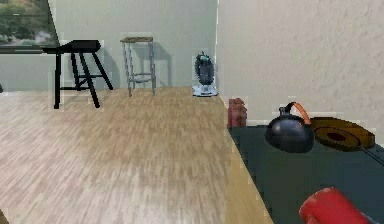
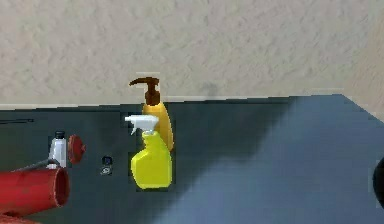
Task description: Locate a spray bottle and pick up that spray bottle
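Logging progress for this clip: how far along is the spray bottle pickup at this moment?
Locating looks done: the yellow spray bottle with a white trigger stands upright on the dark counter in the arm side view, in front of a brown pump bottle. In hand: likely lining up the reach. Left: the pickup, as the bottle rests on the counter, not yet lifted.
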Controlling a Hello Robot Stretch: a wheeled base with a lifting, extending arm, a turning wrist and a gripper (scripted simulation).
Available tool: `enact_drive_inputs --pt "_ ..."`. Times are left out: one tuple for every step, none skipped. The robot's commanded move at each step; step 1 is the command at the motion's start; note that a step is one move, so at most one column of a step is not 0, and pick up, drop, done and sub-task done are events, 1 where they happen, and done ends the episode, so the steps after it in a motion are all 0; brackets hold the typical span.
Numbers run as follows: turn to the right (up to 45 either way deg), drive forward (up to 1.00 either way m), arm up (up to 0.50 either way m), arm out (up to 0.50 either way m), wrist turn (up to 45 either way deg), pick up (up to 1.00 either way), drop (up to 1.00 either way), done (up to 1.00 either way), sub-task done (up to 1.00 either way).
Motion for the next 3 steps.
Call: enact_drive_inputs --pt "0.0 0.00 0.38 0.00 0.0 0.00 0.00 0.00 0.00" --pt "0.0 0.00 0.00 0.08 0.0 0.00 0.00 0.00 0.00" --pt "0.0 0.00 0.00 0.00 45.0 0.00 0.00 0.00 0.00"
